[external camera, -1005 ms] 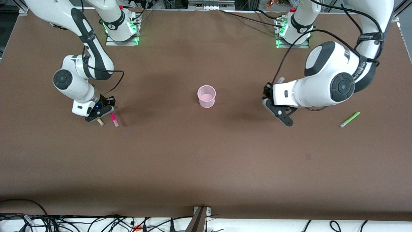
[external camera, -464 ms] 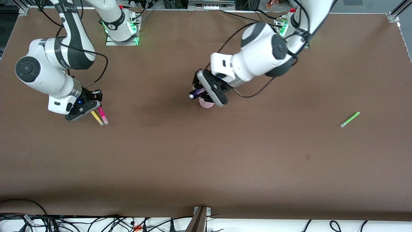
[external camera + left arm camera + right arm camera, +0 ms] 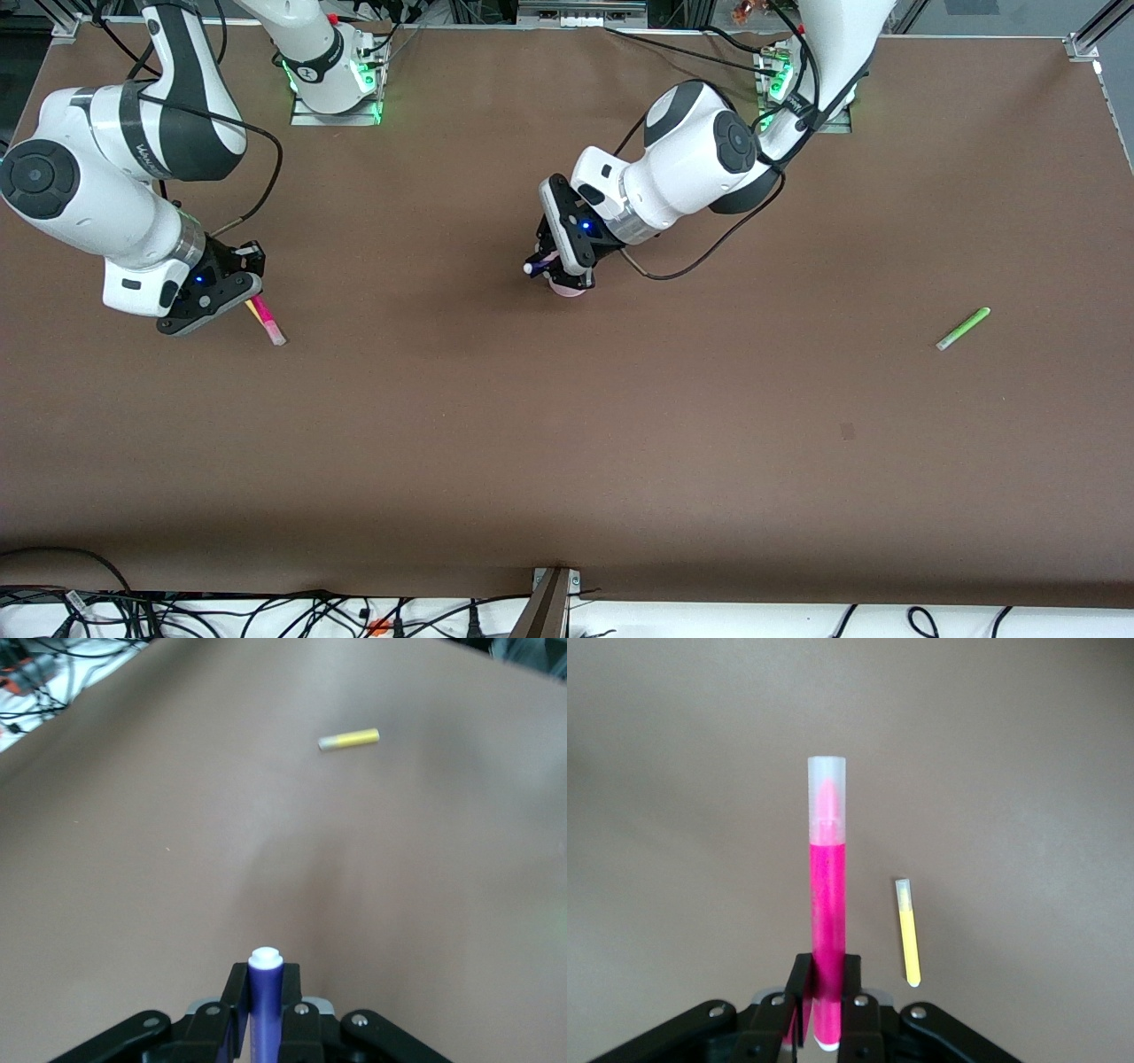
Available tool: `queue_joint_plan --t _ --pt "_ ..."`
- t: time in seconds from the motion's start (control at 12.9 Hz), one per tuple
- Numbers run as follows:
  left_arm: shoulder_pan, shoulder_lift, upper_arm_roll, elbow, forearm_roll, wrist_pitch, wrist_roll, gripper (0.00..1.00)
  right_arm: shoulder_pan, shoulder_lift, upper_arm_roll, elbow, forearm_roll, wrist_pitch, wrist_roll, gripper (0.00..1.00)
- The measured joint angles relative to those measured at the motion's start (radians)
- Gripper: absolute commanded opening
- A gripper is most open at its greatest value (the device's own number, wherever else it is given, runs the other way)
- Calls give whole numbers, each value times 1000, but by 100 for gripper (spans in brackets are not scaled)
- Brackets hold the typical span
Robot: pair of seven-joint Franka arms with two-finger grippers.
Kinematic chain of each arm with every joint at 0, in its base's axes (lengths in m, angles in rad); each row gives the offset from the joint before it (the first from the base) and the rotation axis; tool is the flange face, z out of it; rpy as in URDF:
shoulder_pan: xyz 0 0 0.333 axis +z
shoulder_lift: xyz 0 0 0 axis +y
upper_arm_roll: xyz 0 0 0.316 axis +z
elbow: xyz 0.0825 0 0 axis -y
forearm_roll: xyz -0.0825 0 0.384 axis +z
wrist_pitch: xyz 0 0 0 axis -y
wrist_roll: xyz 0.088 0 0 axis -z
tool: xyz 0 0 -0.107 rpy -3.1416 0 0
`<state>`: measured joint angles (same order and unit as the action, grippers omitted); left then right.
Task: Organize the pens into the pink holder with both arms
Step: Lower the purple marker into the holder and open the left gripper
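My left gripper (image 3: pixel 551 261) hangs over the pink holder (image 3: pixel 568 289), shut on the dark purple pen (image 3: pixel 537 263) (image 3: pixel 265 988). The gripper covers most of the holder, and the pen's pale tip pokes out toward the right arm's end. My right gripper (image 3: pixel 252 307) is up over the table at its own end, shut on the magenta pen (image 3: pixel 267 322) (image 3: pixel 827 904). The yellow pen (image 3: pixel 907 935) (image 3: pixel 349 739) lies flat on the table below it. The lime green pen (image 3: pixel 963 328) lies alone toward the left arm's end.
The brown table (image 3: pixel 567 443) is bare nearer the front camera. Cables (image 3: pixel 266 611) run along its front edge. The two arm bases (image 3: pixel 335 80) (image 3: pixel 802 84) stand along the back edge.
The left arm has swung from near the green pen to over the holder, carrying the purple pen. The right gripper has risen with the magenta pen and drifted outward; the yellow pen stays down.
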<state>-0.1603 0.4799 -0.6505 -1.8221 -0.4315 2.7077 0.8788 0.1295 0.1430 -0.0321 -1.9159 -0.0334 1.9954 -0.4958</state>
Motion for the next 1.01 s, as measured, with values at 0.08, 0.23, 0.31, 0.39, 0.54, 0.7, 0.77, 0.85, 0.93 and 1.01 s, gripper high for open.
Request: queue_joint_plan --t 0.08,0.23,0.31,0.39,0.54,0.7,0.77,0.85,0.93,1.01 --pt "-8 2 -2 -27 0 18 36 0 0 0 6 4 -2 0 0 0" --pt "-48 8 -4 -55 0 47 60 0 4 0 17 10 -6 -1 0 0" --pt "-68 13 -4 -59 0 55 64 0 7 0 20 12 -12 -2 0 0" --pt "-85 17 -4 -62 6 60 72 0 9 0 21 13 -18 -3 0 0" --pt "-93 32 -2 -76 56 85 75 1 9 0 21 14 -21 -4 0 0" --pt "-93 70 6 -86 94 133 82 100 9 0 21 15 -22 -8 0 0" --pt "-91 87 7 -86 100 147 91 100 9 0 21 16 -22 -9 0 0" --pt "-89 92 8 -85 101 154 94 100 9 0 21 18 -22 -9 0 0" --pt "-87 89 7 -82 102 155 94 100 9 0 21 19 -22 -10 0 0" --pt "-84 82 5 -77 102 146 87 100 9 0 21 19 -22 -10 0 0"
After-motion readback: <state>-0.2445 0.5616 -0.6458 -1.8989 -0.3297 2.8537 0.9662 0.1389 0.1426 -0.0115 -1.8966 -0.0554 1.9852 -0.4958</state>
